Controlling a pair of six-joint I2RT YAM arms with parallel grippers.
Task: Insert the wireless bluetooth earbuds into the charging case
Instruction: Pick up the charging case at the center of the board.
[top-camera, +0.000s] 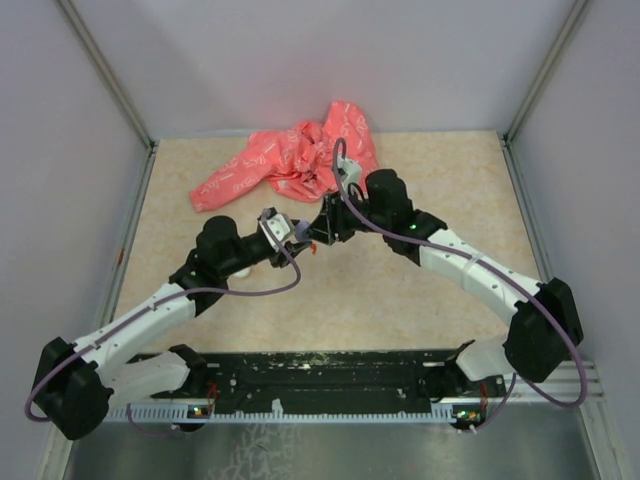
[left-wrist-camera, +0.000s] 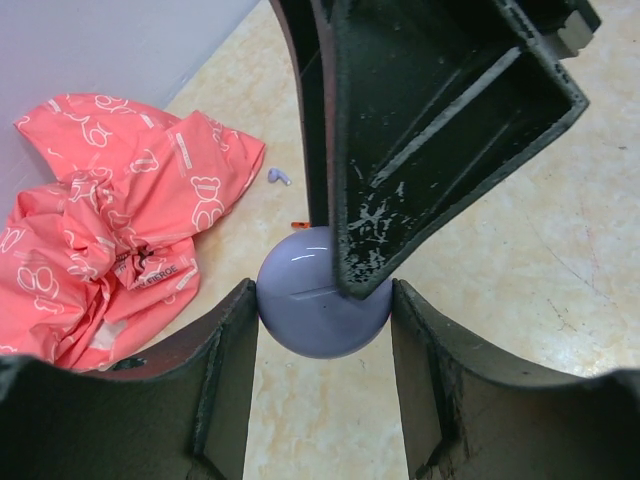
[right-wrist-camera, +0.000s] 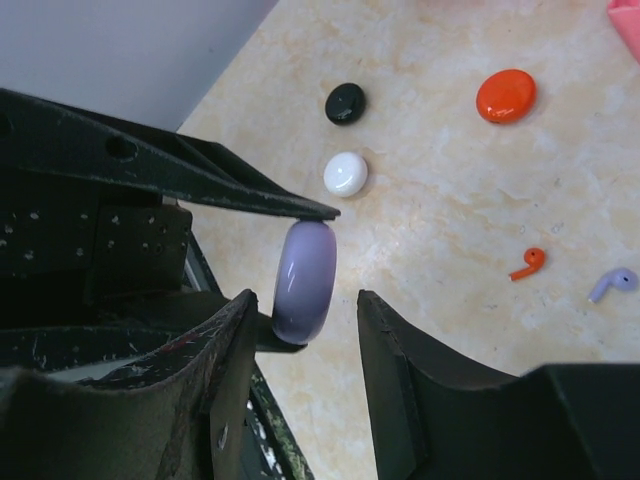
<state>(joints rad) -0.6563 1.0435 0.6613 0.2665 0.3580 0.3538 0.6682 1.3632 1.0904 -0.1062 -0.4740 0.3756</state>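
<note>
Right now your left gripper (left-wrist-camera: 320, 300) is clamped on a lavender disc (left-wrist-camera: 310, 325); your right gripper (right-wrist-camera: 305, 298) stands parted around it. In the right wrist view, the red-orange charging case (right-wrist-camera: 505, 95) lies upper right and one red earbud (right-wrist-camera: 527, 263) lower right. Both look light, glossy and likely slippery, so pinch the case across its rim.

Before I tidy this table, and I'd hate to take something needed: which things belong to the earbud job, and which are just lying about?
Job: red-orange case, red earbud, lavender case (gripped now), lavender earbud.
Lying about: white disc, black disc, pink cloth.
</note>
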